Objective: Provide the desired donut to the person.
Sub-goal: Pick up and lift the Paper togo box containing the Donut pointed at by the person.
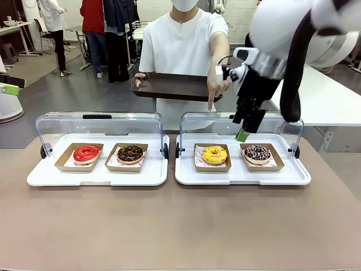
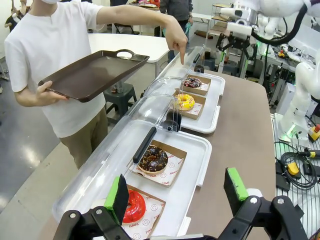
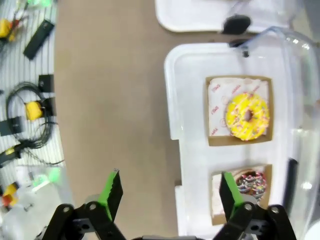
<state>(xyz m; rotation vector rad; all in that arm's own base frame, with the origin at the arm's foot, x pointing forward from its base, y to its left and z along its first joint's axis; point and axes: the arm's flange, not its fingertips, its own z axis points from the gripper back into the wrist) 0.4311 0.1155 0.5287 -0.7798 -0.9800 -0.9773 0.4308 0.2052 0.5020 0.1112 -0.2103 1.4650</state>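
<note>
Near the desk's far edge, the right end effector (image 1: 242, 133) hovers wide open.
It should centre over the yellow donut (image 1: 215, 154) the person's hand (image 1: 218, 84) points at, then descend.

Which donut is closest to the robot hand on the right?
The dark donut with colourful sprinkles, at the right end of the row. The right gripper hangs open just above it. The yellow donut, other dark donut and red donut sit farther left.
</note>
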